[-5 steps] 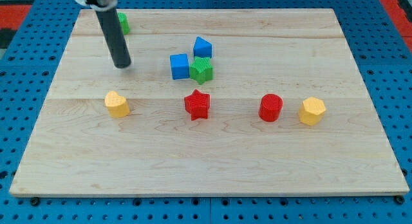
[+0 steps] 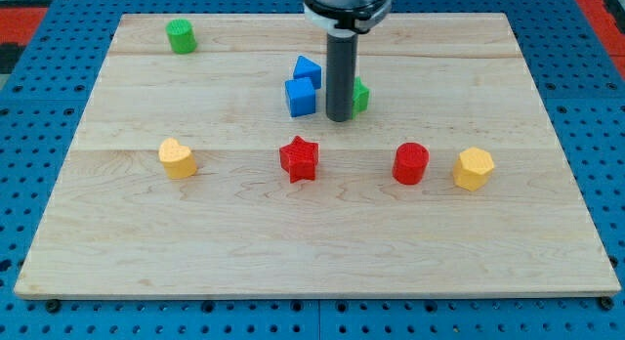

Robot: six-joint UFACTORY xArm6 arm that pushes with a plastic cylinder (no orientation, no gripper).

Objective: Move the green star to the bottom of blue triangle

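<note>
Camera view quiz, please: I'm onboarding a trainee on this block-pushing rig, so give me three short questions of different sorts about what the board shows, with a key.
1. True or false: my tip is touching the red star.
2. Multiple choice: which block sits partly hidden behind the rod, on its right in the view? A) yellow hexagon B) green star C) red cylinder
3. Fill in: the block nearest the view's top-left corner is the ____ cylinder.

Key
1. False: the tip stands above the red star in the view, just right of the blue cube.
2. B.
3. Green: the green cylinder.
</note>
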